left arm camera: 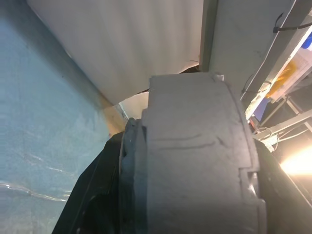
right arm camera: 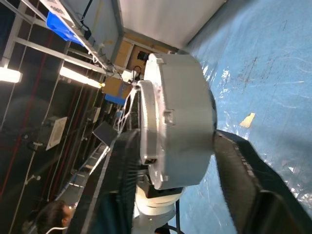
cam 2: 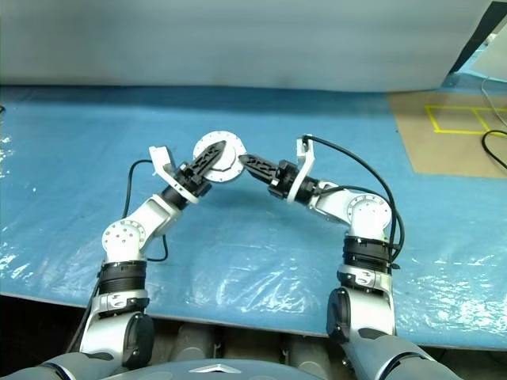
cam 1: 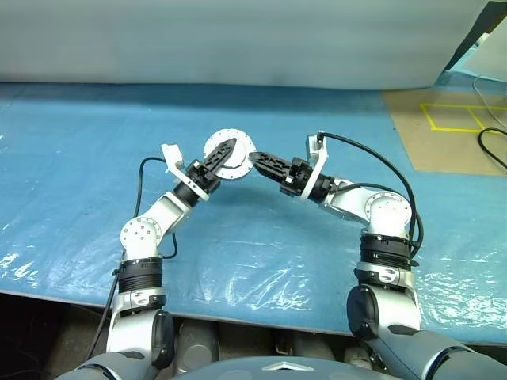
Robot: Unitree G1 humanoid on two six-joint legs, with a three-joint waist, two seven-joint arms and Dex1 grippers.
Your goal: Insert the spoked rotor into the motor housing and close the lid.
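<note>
Both arms are raised over the blue plastic sheet (cam 1: 261,253) that covers the table, and their hands meet in the middle, above the sheet. Between them is the motor housing (cam 1: 235,150), a round silver-white disc with small holes along its rim. It is up in the air and does not touch the sheet.

The left gripper (cam 1: 224,153) reaches to it from the left side. One black finger (cam 1: 219,154) lies across the flat face of the housing, and in the left wrist view the grey body (left arm camera: 195,161) sits between the two fingers, so this hand pinches the housing.

The right gripper (cam 1: 257,161) comes from the right side, its tips at the edge of the disc. In the right wrist view its fingers (right arm camera: 243,180) stand on both sides of the housing (right arm camera: 178,122), but whether they press on it I cannot tell.
</note>
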